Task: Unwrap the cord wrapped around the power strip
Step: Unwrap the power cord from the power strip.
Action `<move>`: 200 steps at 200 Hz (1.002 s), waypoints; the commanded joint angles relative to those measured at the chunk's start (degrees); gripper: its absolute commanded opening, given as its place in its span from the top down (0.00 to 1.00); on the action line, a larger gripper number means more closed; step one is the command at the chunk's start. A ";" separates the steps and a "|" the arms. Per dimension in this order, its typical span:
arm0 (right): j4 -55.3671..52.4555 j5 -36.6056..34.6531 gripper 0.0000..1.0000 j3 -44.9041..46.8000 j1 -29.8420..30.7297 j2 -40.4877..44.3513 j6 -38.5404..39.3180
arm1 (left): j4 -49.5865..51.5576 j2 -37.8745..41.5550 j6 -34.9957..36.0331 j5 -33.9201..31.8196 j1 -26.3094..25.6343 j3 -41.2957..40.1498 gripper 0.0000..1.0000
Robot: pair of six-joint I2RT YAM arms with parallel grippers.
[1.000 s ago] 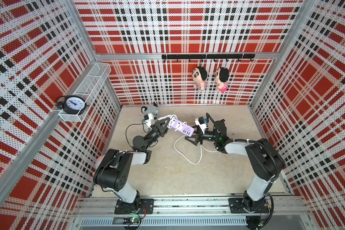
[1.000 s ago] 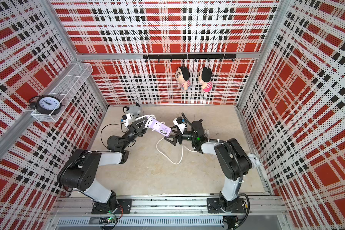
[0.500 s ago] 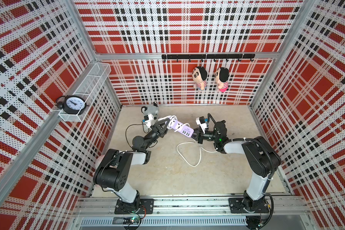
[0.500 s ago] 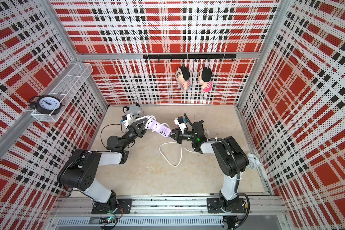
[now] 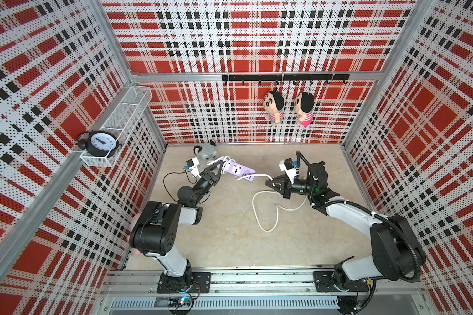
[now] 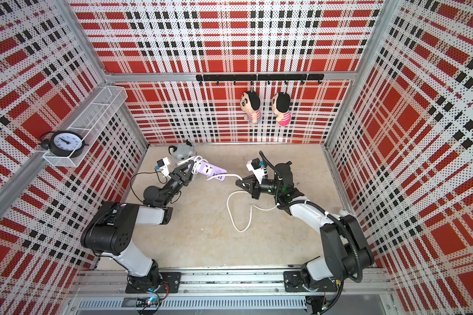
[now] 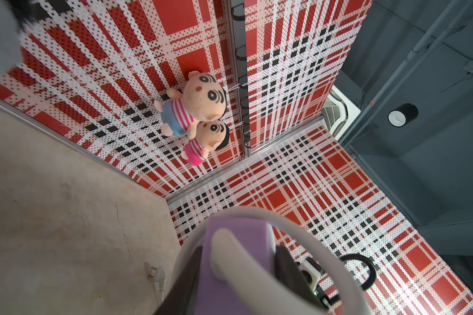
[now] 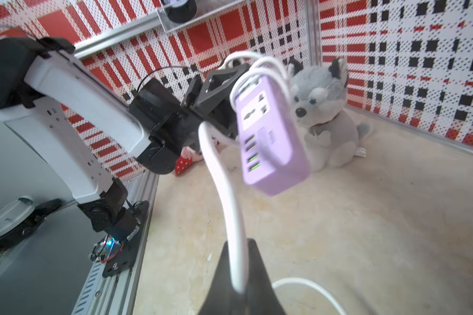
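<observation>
The left gripper (image 5: 221, 167) has its jaws clamped on one end of the strip (image 5: 239, 171), the end nearer the back-left corner. The strip is off the floor and tilted, with its socket face up toward the top views and its USB end pointing at the right arm. In the right wrist view the strip (image 8: 271, 141) hangs clear of the floor with its USB row at the free end.

Several white turns of the cord (image 5: 258, 176) sit round the gripped end of the strip, right beside the left fingers. One run leaves by the strip's free end and goes fairly straight to the right gripper (image 5: 271, 183). Its jaws are together, pinching the cord; the right wrist view shows the cord (image 8: 234, 218) running down into the closed fingers. Past the pinch it drops to the floor (image 5: 230, 240) and lies in a loose loop in the middle, between the two arms. Its far end passes beneath the right arm, and I cannot make out the plug.

Edges:
- **Plush:** the plush (image 5: 206, 151) sits against the back wall, just behind the left gripper and near the strip. I cannot tell whether it touches the strip.
- **Walls:** the left wall is near the left arm. The right gripper is well apart from the right and back walls.
- **Open room:** bare floor lies from the loop forward to the front rail (image 5: 257, 281), and in the back-right corner.
</observation>
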State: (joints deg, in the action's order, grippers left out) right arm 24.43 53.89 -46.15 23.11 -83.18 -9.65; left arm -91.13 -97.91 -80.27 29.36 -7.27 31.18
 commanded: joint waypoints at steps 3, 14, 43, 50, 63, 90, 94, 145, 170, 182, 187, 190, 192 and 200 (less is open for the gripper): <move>-9.20 -3.73 1.00 1.37 0.31 -2.46 4.63 | -12.03 -4.22 -4.31 -3.88 -0.35 5.04 1.00; -8.35 -5.16 1.00 1.26 0.27 -4.15 4.18 | -11.84 -4.44 -4.78 -3.36 -1.04 7.13 1.00; -7.11 -8.42 1.00 -1.61 -0.88 -10.76 1.99 | -11.94 -3.33 -7.71 -0.91 -2.64 10.68 1.00; -6.85 -9.41 1.00 -2.66 -1.49 -12.50 1.47 | -11.89 -2.38 -8.01 -0.35 -2.79 10.76 1.00; -6.04 -11.05 1.00 -4.34 -3.50 -15.15 0.01 | -11.83 -0.18 -8.32 1.08 -2.69 10.30 1.00; -5.75 -13.53 1.00 -7.81 -8.36 -17.79 -1.75 | -11.30 4.09 -9.22 5.29 -1.48 7.30 1.00; -6.31 -13.80 1.00 -8.54 -9.06 -17.93 -1.63 | -11.42 4.66 -9.29 5.69 -1.22 6.44 1.00; -13.53 -15.17 1.00 -14.57 -13.98 -13.69 2.00 | -5.52 8.28 -2.05 8.23 1.67 -3.09 1.00; -14.81 -14.51 1.00 -12.08 -13.97 -7.36 2.35 | -1.18 6.29 4.98 3.51 2.84 -3.86 1.00; -15.57 -14.37 1.00 -9.93 -13.97 -3.59 2.46 | -2.23 4.34 6.01 -0.23 3.67 -3.81 1.00; -16.12 -14.43 1.00 -9.08 -13.97 -2.09 2.63 | -3.35 3.21 5.89 -1.55 4.01 -3.70 1.00; -16.58 -14.54 1.00 -8.62 -14.01 -1.22 2.87 | -4.45 2.40 5.61 -2.20 4.29 -3.49 1.00; -16.88 -14.67 1.00 -8.30 -13.98 -0.68 2.95 | -5.16 1.92 5.31 -2.56 4.50 -3.32 1.00; -17.82 -15.47 1.00 -7.02 -13.97 1.40 3.58 | -8.86 -0.39 3.70 -3.93 5.29 -2.50 1.00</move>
State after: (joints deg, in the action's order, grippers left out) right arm 9.80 39.33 -56.01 8.99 -88.73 -8.38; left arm -91.11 -93.62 -78.19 32.16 -4.12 27.07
